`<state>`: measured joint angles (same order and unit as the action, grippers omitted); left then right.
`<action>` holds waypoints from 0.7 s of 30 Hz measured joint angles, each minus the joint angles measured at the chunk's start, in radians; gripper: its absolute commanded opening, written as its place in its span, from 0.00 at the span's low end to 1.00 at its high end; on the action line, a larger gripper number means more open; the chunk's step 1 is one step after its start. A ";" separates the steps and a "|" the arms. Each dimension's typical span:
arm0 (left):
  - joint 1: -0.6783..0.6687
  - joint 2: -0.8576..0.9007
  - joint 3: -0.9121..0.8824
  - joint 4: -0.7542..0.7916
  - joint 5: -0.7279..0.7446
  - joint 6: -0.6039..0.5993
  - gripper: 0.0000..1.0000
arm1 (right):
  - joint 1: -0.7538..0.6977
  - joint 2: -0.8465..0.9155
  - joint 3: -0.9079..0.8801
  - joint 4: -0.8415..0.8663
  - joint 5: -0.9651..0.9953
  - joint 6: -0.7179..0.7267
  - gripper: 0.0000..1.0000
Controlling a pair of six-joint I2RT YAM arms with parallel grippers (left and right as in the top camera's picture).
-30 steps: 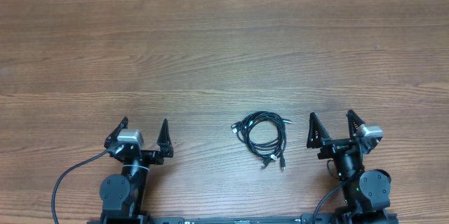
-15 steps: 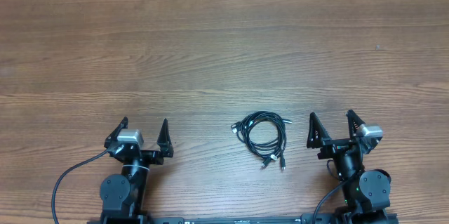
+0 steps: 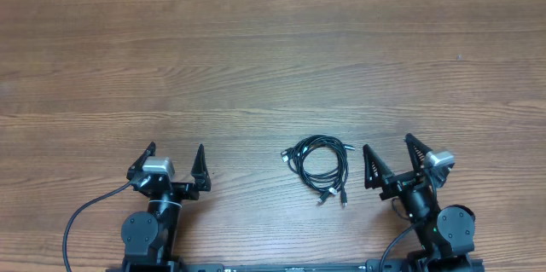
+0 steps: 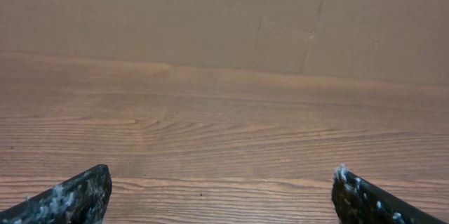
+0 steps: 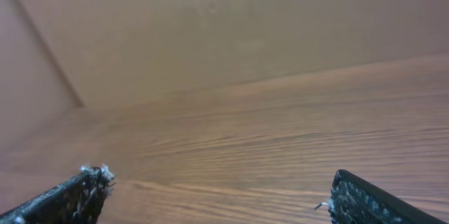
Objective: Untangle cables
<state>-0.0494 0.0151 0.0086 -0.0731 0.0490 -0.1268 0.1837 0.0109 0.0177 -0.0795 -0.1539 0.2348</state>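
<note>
The cables (image 3: pixel 317 165) lie as one loose tangled coil of thin black cords on the wooden table, small plug ends sticking out at the coil's lower right. My left gripper (image 3: pixel 176 149) stands open well to the left of the coil, fingers pointing away from the base. My right gripper (image 3: pixel 388 144) is open just right of the coil, angled slightly toward it and apart from it. The left gripper (image 4: pixel 219 178) and the right gripper (image 5: pixel 219 178) each show only bare wood between wide-spread fingertips in their wrist views. No cable shows in either wrist view.
A brown cardboard wall (image 4: pixel 210 13) closes the far side of the table (image 3: pixel 273 59). A thicker black wire (image 3: pixel 81 217) loops from the left arm's base. Both arm bases sit at the near edge.
My right gripper has swung left, toward the coil of cables. The left gripper and the cables have not moved.
</note>
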 measured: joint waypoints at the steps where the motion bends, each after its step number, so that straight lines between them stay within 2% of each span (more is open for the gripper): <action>1: 0.000 0.000 0.000 0.000 0.000 0.000 1.00 | 0.000 0.000 0.000 -0.001 -0.010 0.000 1.00; 7: 0.000 0.000 0.000 0.000 0.000 0.000 0.99 | 0.000 0.000 0.024 -0.072 -0.092 0.001 1.00; 14: 0.000 0.000 0.000 0.000 0.000 0.000 1.00 | 0.000 0.007 0.211 -0.232 -0.107 0.002 1.00; 21: 0.000 0.000 0.000 0.000 0.000 0.000 1.00 | 0.000 0.172 0.420 -0.341 -0.101 0.000 1.00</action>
<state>-0.0494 0.0151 0.0086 -0.0731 0.0490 -0.1268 0.1837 0.1825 0.4374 -0.4206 -0.2546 0.2352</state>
